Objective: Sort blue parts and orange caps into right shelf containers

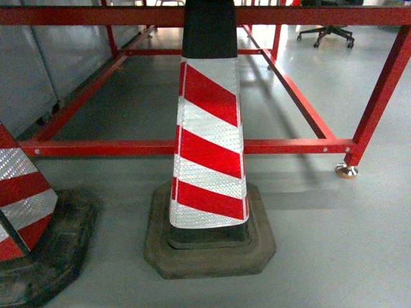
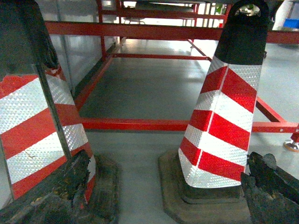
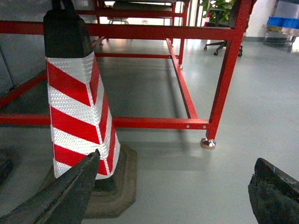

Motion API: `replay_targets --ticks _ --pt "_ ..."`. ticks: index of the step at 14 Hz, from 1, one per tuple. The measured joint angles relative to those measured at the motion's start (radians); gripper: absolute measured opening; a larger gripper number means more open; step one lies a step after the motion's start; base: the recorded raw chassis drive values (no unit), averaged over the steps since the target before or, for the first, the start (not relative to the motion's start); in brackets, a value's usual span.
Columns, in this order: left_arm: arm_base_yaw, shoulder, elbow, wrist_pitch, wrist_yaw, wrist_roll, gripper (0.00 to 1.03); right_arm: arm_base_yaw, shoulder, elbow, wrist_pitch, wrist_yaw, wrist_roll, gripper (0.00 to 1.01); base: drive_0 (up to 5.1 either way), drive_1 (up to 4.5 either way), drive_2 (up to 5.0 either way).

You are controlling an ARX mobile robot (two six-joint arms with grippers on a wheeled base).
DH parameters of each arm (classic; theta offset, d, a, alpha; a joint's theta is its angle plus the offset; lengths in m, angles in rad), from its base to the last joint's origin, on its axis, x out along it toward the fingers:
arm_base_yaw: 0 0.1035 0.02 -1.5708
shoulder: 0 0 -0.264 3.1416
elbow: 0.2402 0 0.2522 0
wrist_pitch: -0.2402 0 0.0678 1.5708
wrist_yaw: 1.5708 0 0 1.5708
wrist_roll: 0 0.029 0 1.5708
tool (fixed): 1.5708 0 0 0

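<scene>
No blue parts and no orange caps are in any view. The shelf and containers cannot be made out; something bright blue stands far off at the top right of the right wrist view, too small to name. My left gripper is open, its dark worn fingers wide apart over grey floor, nothing between them. My right gripper is open too, with only bare floor between its fingers. Neither gripper shows in the head view.
A red-and-white striped traffic cone on a dark rubber base stands directly ahead. A second cone is at the left. Behind them runs a low red steel frame with a metal foot. An office chair is far back.
</scene>
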Motion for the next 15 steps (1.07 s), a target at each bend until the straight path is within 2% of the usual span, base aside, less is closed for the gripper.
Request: replay_targets --ticks 15 --pt "0.000 0.000 0.000 0.000 0.000 0.000 0.98 0.000 0.000 0.000 0.000 0.000 0.000 0.98 0.0 0.00 0.0"
